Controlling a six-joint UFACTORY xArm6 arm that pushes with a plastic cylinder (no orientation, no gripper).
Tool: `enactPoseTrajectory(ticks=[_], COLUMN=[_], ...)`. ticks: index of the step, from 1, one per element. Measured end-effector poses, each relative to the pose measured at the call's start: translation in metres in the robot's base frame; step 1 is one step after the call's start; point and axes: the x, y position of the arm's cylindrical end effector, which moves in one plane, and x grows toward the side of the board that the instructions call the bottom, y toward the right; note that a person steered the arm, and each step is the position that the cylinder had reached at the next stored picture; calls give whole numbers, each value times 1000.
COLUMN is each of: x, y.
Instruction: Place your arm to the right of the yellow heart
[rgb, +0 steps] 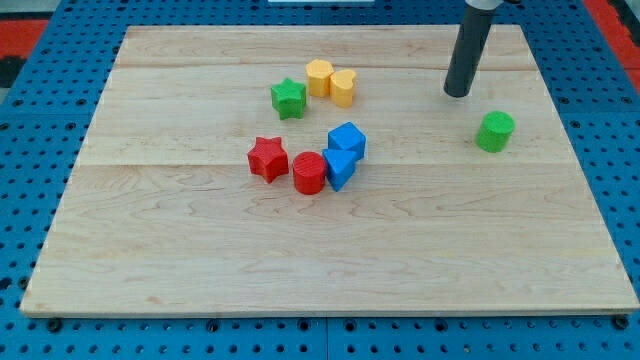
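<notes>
My tip (457, 93) rests on the bench (200, 260) near the view's top right, well apart from the two yellow blocks at top centre. The right-hand one looks like the yellow heart (344, 87), though its shape is hard to confirm. The rod has no jaws. It is already on the heart's right; closing in remains.
</notes>
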Motion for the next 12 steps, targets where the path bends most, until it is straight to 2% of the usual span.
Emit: enactPoseTrajectory(ticks=[3, 4, 5, 6, 12], x=[-10, -4, 7, 9, 9], y=[1, 34, 113, 136, 115])
